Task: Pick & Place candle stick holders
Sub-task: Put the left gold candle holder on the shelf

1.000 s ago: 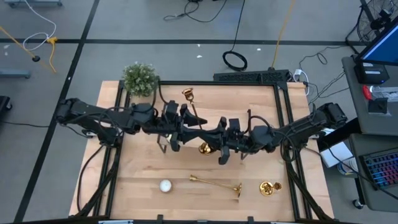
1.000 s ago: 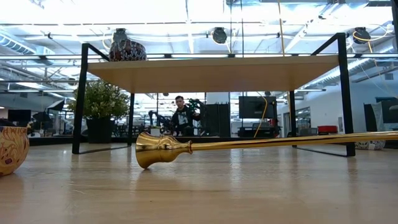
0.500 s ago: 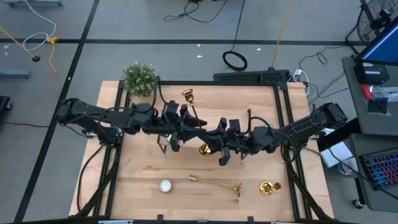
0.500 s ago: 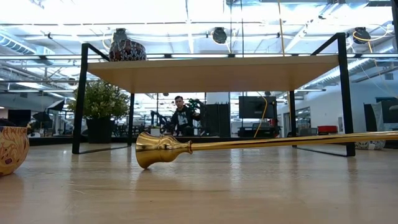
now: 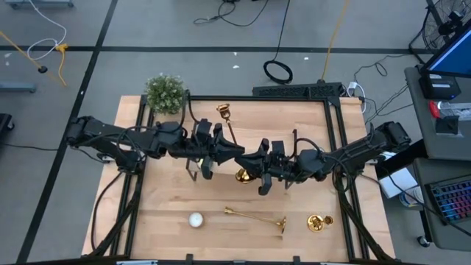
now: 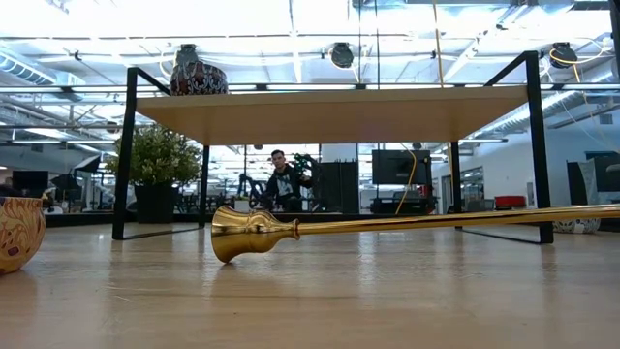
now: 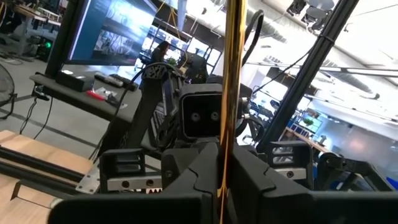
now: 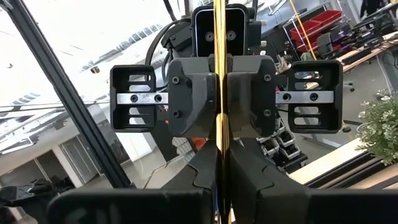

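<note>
Nearest the table's front edge, one candle stick holder (image 5: 255, 216) lies flat on the wooden table (image 5: 169, 199). Mid-table, a second candle stick holder (image 5: 231, 137) is pinched at its stem by both the left gripper (image 5: 234, 152) and the right gripper (image 5: 249, 162), facing each other. Beyond, a potted plant (image 5: 165, 93) sits at the far-left corner.

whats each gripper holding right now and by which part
Both the left gripper and the right gripper are shut on the thin stem of one gold candle stick holder, above the table.
</note>
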Controlling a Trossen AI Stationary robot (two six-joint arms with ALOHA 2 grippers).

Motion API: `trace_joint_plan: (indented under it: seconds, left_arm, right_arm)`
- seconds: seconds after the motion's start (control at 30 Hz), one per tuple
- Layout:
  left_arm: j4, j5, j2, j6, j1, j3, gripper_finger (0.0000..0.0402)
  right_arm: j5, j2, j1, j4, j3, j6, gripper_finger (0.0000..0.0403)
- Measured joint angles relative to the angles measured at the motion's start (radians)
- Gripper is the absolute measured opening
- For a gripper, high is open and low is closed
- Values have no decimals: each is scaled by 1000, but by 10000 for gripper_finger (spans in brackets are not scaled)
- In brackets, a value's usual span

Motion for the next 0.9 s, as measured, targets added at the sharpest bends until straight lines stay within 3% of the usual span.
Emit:
trace_joint_plan:
  seconds: [0.23,0.63,0.9]
  left_arm:
    - [-9,-2,0,-11,0,-1,16]
    - [-74,-40,-1,-34,-10,-1,16]
    - [-218,-93,-68,-22,-10,-2,16]
  right_arm:
    - [0,0,0,0,0,-9,44]
    - [-3,0,0,-21,0,7,146]
    - [0,0,-1,-59,0,21,196]
